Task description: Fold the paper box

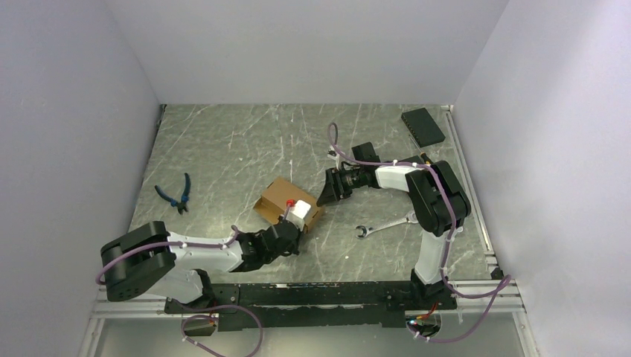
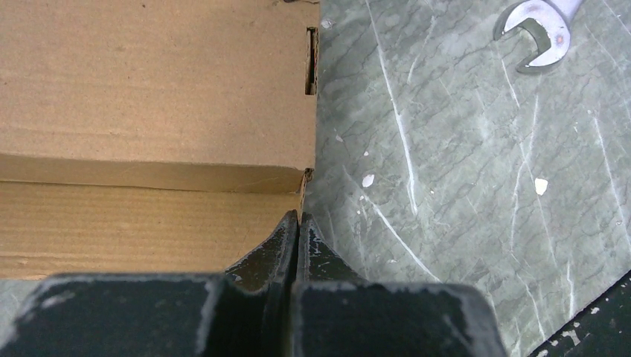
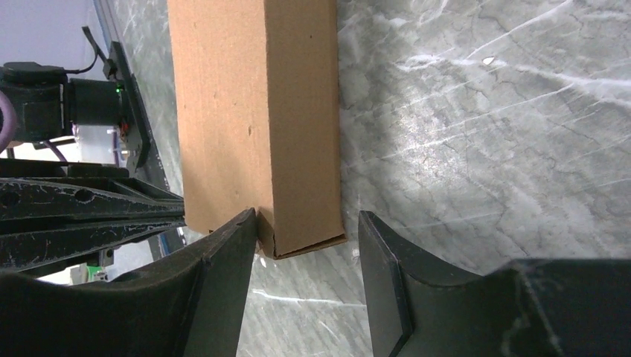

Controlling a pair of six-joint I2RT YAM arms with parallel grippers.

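The paper box [image 1: 279,195] is a partly open brown cardboard oblong lying flat mid-table. My left gripper [image 1: 296,224] is at its near side, shut on a thin cardboard edge. In the left wrist view its tips [image 2: 298,217] touch the lower right corner of the paper box [image 2: 149,89]. My right gripper [image 1: 325,197] is at the box's right end, open. In the right wrist view the end corner of the paper box [image 3: 253,111] sits between the fingertips of the right gripper [image 3: 309,223]. The left finger [image 3: 223,268] is against the box's side. The right finger [image 3: 387,275] stands apart from it.
A silver wrench [image 1: 383,225] lies right of the box, and its open end [image 2: 539,30] shows in the left wrist view. Blue-handled pliers [image 1: 177,193] lie at the left. A black flat pad [image 1: 423,125] sits at the far right corner. White walls enclose the marbled table [image 1: 223,141].
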